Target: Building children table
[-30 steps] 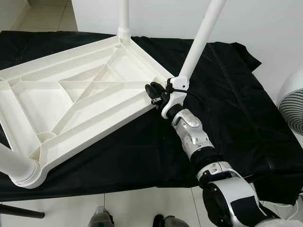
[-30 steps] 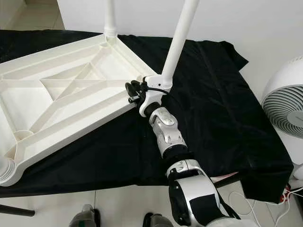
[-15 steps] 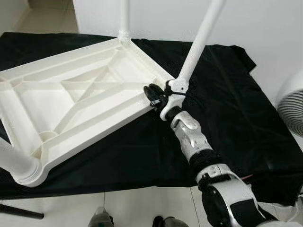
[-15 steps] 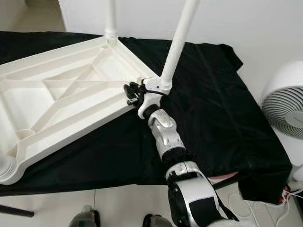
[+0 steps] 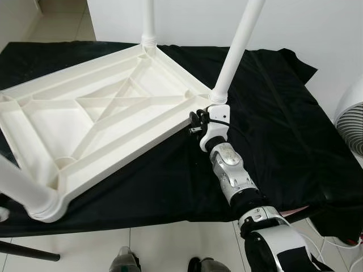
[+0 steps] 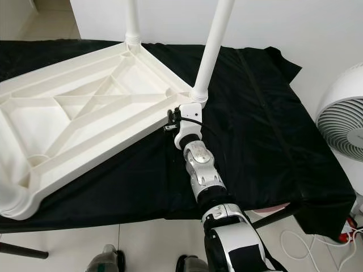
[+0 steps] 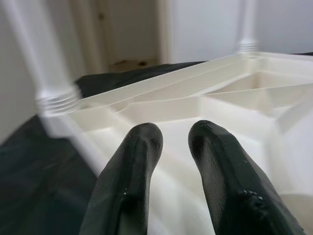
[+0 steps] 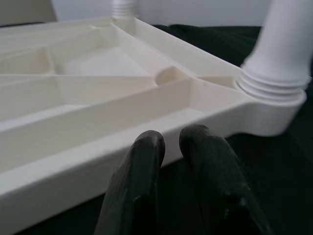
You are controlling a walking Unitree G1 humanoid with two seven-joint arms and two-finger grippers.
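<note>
A white plastic children's table (image 5: 108,122) lies upside down on a black cloth (image 5: 272,130) spread over a work surface, its ribbed underside facing up; the hollow compartments between the ribs hold nothing. White legs stand screwed into its corners: one at the far corner (image 5: 148,22), one at the right corner (image 5: 235,51) and one at the near left corner (image 5: 22,192). The right gripper (image 8: 168,142) sits just beside the tabletop's outer edge, close to the right corner leg, its two black fingers (image 8: 142,186) nearly together with nothing between them. The left gripper (image 7: 171,139) hovers over the ribbed underside near the left leg, its fingers slightly parted and empty. A white fan (image 6: 343,124) stands to the right.
</note>
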